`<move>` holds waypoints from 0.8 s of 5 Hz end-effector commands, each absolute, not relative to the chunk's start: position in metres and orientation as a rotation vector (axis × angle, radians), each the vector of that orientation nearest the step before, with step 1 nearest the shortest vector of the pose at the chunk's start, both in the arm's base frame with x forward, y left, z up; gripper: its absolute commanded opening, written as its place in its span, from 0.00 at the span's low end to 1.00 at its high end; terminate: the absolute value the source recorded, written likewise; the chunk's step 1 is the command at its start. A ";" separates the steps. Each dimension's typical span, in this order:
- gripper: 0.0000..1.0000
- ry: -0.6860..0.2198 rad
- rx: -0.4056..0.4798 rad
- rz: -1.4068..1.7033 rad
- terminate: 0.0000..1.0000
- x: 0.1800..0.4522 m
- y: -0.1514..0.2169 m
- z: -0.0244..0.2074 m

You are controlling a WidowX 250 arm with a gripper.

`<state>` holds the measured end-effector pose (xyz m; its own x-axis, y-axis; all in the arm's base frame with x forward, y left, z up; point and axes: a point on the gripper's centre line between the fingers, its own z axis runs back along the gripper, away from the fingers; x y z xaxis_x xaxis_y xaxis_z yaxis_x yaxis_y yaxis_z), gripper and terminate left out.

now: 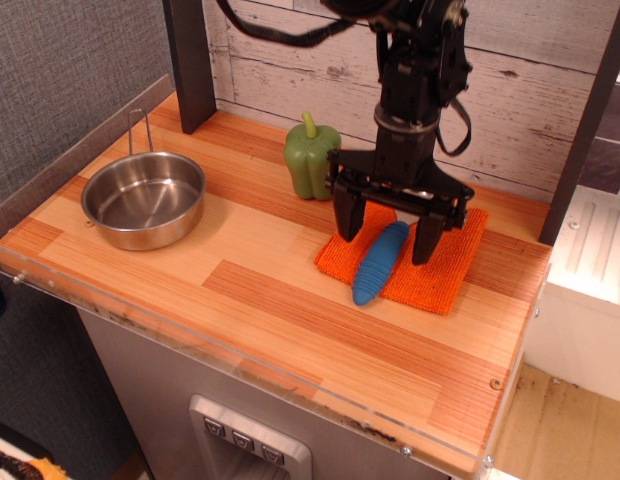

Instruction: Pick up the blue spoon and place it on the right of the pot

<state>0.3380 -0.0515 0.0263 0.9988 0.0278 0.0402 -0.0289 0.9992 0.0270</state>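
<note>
The blue spoon (pixel 379 263) lies on an orange cloth (pixel 445 270) at the right of the counter. Only its ribbed blue handle shows; the silver bowl is hidden behind the gripper. My black gripper (pixel 388 241) is open and straddles the upper part of the handle, one finger on each side, tips close to the cloth. The round steel pot (pixel 143 199) with its wire handle sits at the left of the counter, well away from the gripper.
A green pepper (pixel 311 157) stands behind and left of the cloth, close to the gripper's left finger. A dark post (pixel 188 60) rises at the back left. A wooden wall runs behind the counter. A white unit (pixel 590 270) stands to the right.
</note>
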 end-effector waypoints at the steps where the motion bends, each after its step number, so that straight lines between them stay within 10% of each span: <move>1: 1.00 -0.104 0.039 0.005 0.00 0.345 -0.052 0.034; 4: 1.00 -0.097 0.053 0.008 0.00 0.348 -0.051 0.023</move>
